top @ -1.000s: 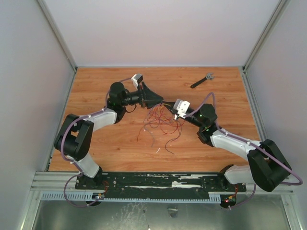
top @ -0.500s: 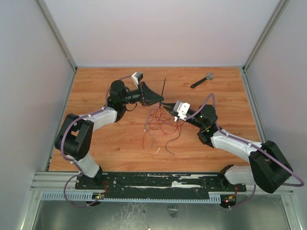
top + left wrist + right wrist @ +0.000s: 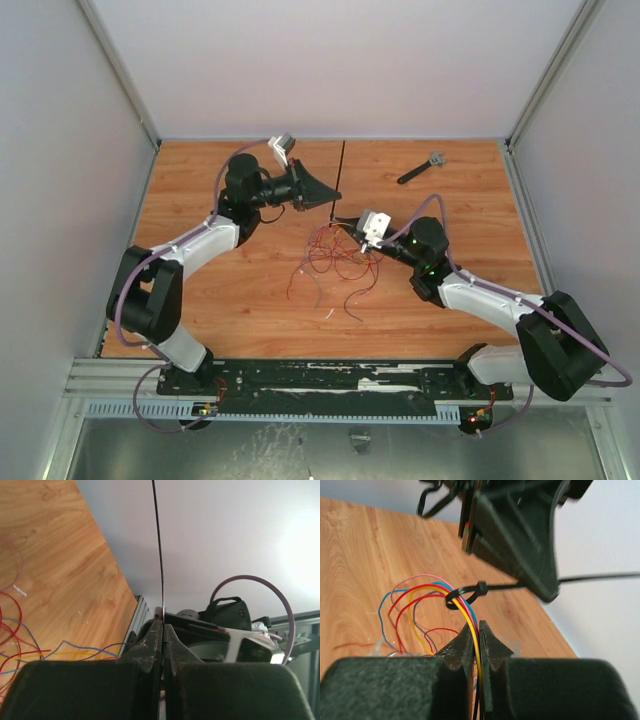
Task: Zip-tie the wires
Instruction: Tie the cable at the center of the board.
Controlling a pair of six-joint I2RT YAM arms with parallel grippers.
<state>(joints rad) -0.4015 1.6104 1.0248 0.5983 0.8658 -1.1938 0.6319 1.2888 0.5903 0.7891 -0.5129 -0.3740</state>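
Wood-grain tabletop (image 3: 230,300) inside a white-walled enclosure, with a metal rail along the near edge. Left arm (image 3: 190,245) reaches from the near left toward the far middle; right arm (image 3: 480,295) reaches from the near right toward centre. Both carry purple cables. Left end effector (image 3: 333,196) lies sideways and points right, clenched: the wrist view shows its fingers (image 3: 150,645) pressed together on the zip tie (image 3: 342,170), whose thin black tail runs straight away toward the far wall. Right end effector (image 3: 350,226) points left and sits just near of the left one, clamped on a bundle of the wires (image 3: 335,260). In its wrist view red, yellow and blue strands rise from between its pinched fingers (image 3: 457,647). Remaining strands sprawl loose over the tabletop centre, toward the near side. Zip tie's loop circles the bundle just above the right fingertips, its head sitting beside the loop and its tail passing into the left end effector. Short black tool with a grey head (image 3: 420,168) lies far right, well apart from both arms.
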